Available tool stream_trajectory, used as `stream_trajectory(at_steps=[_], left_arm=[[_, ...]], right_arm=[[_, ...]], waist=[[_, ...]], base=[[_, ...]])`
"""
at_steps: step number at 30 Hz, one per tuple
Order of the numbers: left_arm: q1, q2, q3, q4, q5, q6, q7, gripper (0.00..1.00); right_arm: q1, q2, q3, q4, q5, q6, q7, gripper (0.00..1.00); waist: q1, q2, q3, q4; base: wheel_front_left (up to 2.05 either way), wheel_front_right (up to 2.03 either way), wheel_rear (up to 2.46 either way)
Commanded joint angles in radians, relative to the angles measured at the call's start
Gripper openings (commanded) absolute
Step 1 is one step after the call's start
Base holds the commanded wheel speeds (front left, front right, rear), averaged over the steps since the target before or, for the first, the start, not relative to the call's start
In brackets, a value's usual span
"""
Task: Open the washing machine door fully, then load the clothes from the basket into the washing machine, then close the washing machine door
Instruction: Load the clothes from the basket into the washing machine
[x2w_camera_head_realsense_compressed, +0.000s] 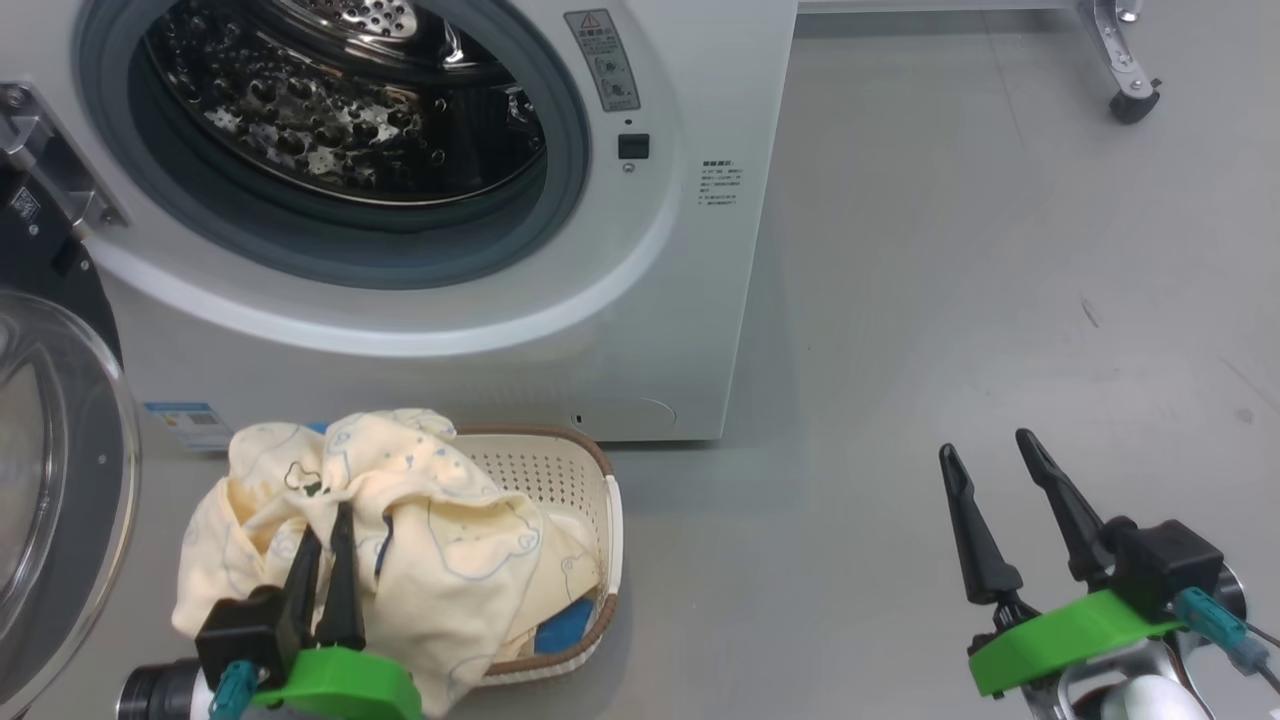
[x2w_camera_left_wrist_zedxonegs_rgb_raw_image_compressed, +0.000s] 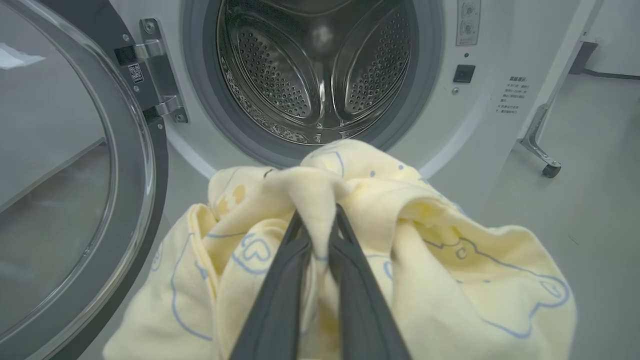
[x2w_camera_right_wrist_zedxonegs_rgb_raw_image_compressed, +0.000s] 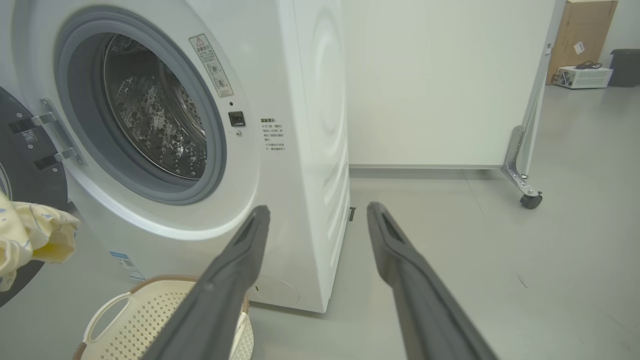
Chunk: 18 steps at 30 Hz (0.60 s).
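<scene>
**Grip.** The left gripper (x2w_camera_head_realsense_compressed: 328, 525) has its jaws closed to a narrow gap on a fold of the clothes (x2w_camera_head_realsense_compressed: 450, 540). The cream-yellow cloth with blue bear outlines bunches over both fingers. The right gripper (x2w_camera_head_realsense_compressed: 984, 443) is spread wide and holds nothing.

**Position of the load.** The bundle hangs at the near left, over the left half of the basket (x2w_camera_head_realsense_compressed: 545, 470) on the floor (x2w_camera_head_realsense_compressed: 950, 250). A blue patch lies low in the basket. Whether it belongs to the held garment or to another cannot be told.

**Governing relation.** In the left wrist view the drum (x2w_camera_left_wrist_zedxonegs_rgb_raw_image_compressed: 320, 75) lies straight ahead along the fingers, farther and higher than the bundle. The lower gasket (x2w_camera_left_wrist_zedxonegs_rgb_raw_image_compressed: 200, 125) is the lip to be cleared. The washing machine door (x2w_camera_left_wrist_zedxonegs_rgb_raw_image_compressed: 75, 200) stands swung out on the left, beside that line and not across it. The left arm is plainly the nearer one. The right gripper is well apart on the right, past the corner of the washing machine (x2w_camera_head_realsense_compressed: 690, 300).

**Judgement.** The loading step is in hand. The next move calls for a forward and upward carry, and trailing cloth may catch on the gasket.

**Markings.**
- A warning label (x2w_camera_head_realsense_compressed: 602, 60) with a red triangle sits right of the opening; its text is too small to read.
- A block of small print (x2w_camera_head_realsense_compressed: 720, 185) is illegible.
- A blue sticker (x2w_camera_head_realsense_compressed: 185, 420) is low on the front.
- A QR tag (x2w_camera_left_wrist_zedxonegs_rgb_raw_image_compressed: 135, 73) is fixed at the hinge.
- No brand name is visible.
</scene>
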Motion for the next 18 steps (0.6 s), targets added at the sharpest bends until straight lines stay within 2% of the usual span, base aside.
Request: stream_trajectory(at_steps=[1, 9, 18], left_arm=[[-0.065, 0.023, 0.037, -0.028, -0.006, 0.02, -0.002, 0.0], [-0.162, 0.028, 0.05, 0.022, -0.025, -0.001, 0.013, 0.0], [-0.352, 0.047, 0.071, 0.17, -0.06, -0.069, 0.037, 0.0]], right_arm=[[-0.052, -0.007, 0.026, -0.032, -0.002, -0.003, -0.007, 1.0], [-0.089, -0.007, 0.037, -0.031, 0.007, -0.003, -0.01, 1.0], [-0.147, -0.007, 0.044, -0.025, 0.027, -0.003, -0.018, 1.0]], waist=[[0.0, 0.0, 0.01, -0.004], [0.0, 0.0, 0.093, -0.027], [0.0, 0.0, 0.215, -0.071]], base=[[0.0, 0.0, 0.0], [0.0, 0.0, 0.0], [0.0, 0.0, 0.0]])
